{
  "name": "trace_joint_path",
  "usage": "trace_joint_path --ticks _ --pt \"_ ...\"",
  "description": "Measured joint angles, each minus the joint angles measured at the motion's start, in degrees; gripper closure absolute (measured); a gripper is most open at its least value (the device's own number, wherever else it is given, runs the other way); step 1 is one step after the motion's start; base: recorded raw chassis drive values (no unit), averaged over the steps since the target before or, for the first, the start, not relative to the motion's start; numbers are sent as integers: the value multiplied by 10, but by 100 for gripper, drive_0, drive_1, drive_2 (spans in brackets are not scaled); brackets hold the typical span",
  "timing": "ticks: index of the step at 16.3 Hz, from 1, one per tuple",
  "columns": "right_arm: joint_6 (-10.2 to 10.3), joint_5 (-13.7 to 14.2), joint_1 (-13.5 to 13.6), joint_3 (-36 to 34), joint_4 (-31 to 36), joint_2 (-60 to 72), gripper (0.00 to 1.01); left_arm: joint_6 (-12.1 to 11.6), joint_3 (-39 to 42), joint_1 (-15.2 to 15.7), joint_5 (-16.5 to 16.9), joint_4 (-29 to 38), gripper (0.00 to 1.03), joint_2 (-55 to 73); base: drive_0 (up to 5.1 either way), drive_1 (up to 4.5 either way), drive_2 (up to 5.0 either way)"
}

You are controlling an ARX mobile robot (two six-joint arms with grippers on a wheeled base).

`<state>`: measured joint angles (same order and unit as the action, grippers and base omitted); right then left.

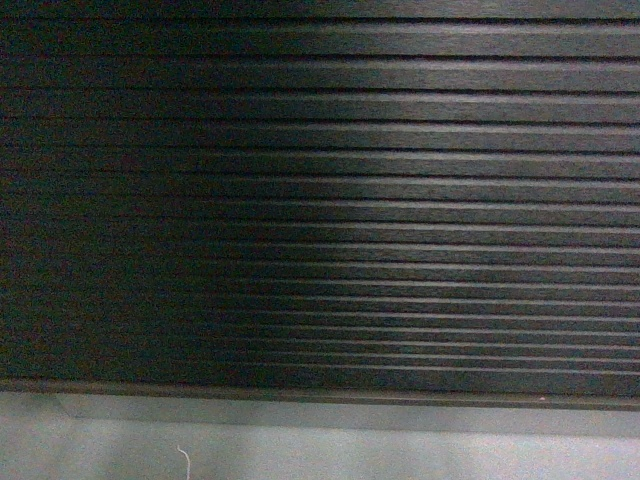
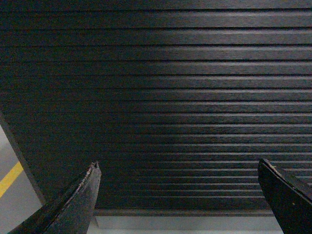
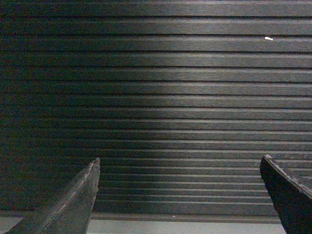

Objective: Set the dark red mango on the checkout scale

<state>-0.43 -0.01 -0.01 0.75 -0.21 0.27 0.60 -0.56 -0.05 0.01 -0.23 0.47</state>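
Background: filling every view, ribbed front of checkout (image 1: 320, 200); grey floor (image 1: 300, 450) showing below.
Left gripper (image 2: 178, 195): gaping wide, carrying nothing.
Right gripper (image 3: 178, 195): gaping wide, carrying nothing.
Dark red mango, scale: not showing anywhere.
Progress: judging barely begun; finding, grasping, placing all remaining.

We find no text, label, brand, number or sign that can be read in any of the three views. The ribbed slat front of the counter (image 1: 320, 200) carries no lettering that we can make out. A small white fleck (image 3: 268, 38) sits on one slat at the far right in the right wrist view; too small to tell whether it bears print. A yellow stripe (image 2: 9, 178) on the floor at the left of the left wrist view is a plain line, no characters.
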Motion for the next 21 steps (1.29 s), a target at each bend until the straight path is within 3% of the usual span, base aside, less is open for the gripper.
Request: trace_joint_path --ticks 21 --pt "0 -1 0 0 0 0 3 0 0 0 -1 0 5 0 0 0 0"
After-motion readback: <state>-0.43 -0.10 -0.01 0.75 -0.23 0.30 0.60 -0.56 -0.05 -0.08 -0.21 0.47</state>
